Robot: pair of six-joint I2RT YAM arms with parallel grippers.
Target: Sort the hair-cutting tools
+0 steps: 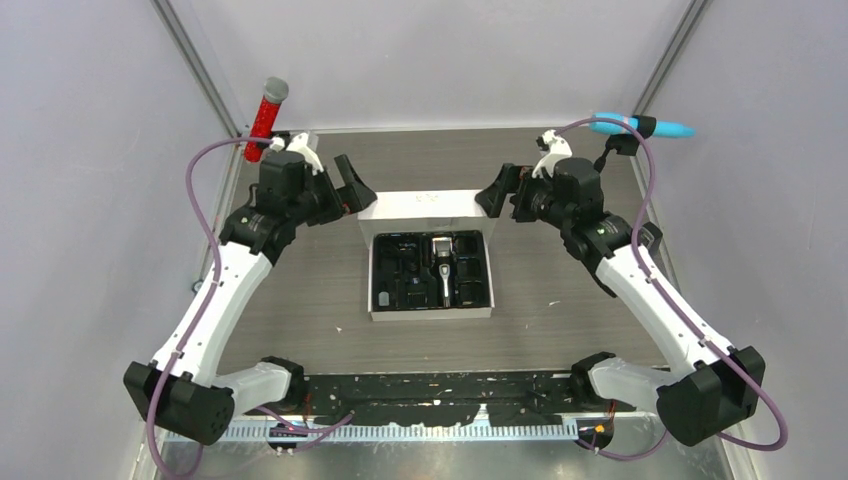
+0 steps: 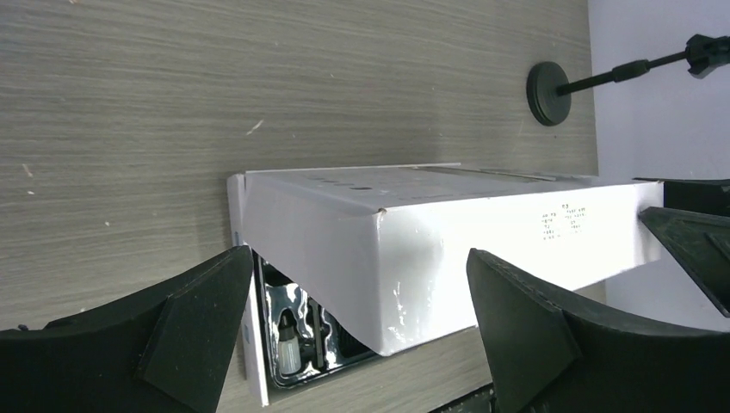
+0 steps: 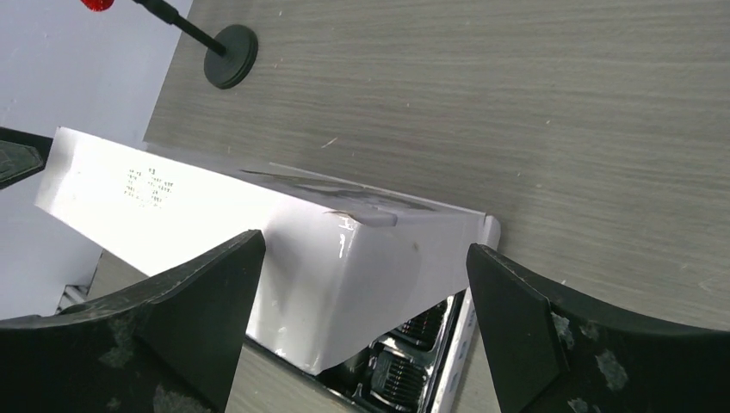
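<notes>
On the table [image 1: 300, 300], mid-frame, sits the white box [image 1: 430, 205], its lid raised behind its black tray [image 1: 480, 290], probably for access. The left hand [image 1: 352, 188] and right hand [image 1: 497, 190] flank the lid at upper centre, both spread wide and empty. The clipper [image 1: 441, 270] lies in the tray's middle slot.

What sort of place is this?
Likely a robot test booth: left arm and right arm bolted to a grey table, plain walls around it, a red microphone and a blue microphone.
</notes>
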